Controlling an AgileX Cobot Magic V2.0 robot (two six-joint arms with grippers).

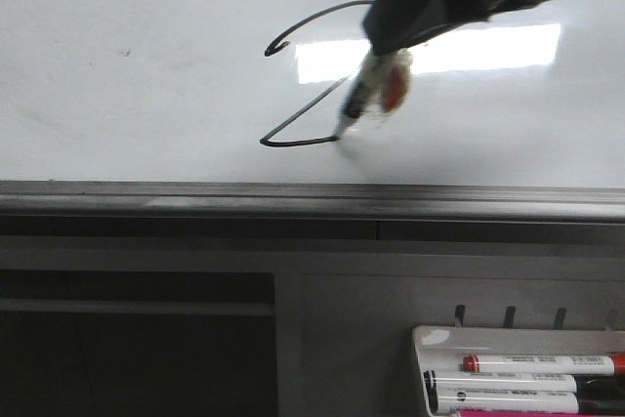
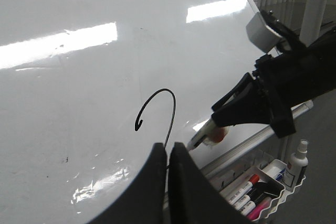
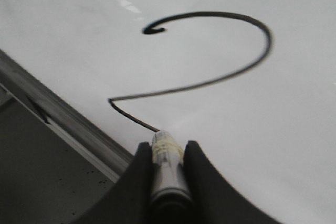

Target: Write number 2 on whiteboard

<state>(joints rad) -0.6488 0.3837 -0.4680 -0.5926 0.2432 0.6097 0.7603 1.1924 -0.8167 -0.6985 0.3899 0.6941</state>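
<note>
The whiteboard is glossy white with a grey metal lower frame. On it is a thin black figure, the number 2, with a hooked start, a looped top, a slanted stroke and a short base stroke. My right gripper is shut on a white marker. The marker's tip touches the board at the end of the base stroke. My left gripper is shut with nothing in it, held off the board near the lower frame. In the left wrist view its fingers hide the lower strokes.
A white marker tray hangs below the frame at the right, holding several markers, one of them red-capped. A small spray bottle stands beside it. A tiny dark speck marks the board at the left. A bright light reflection lies on the board.
</note>
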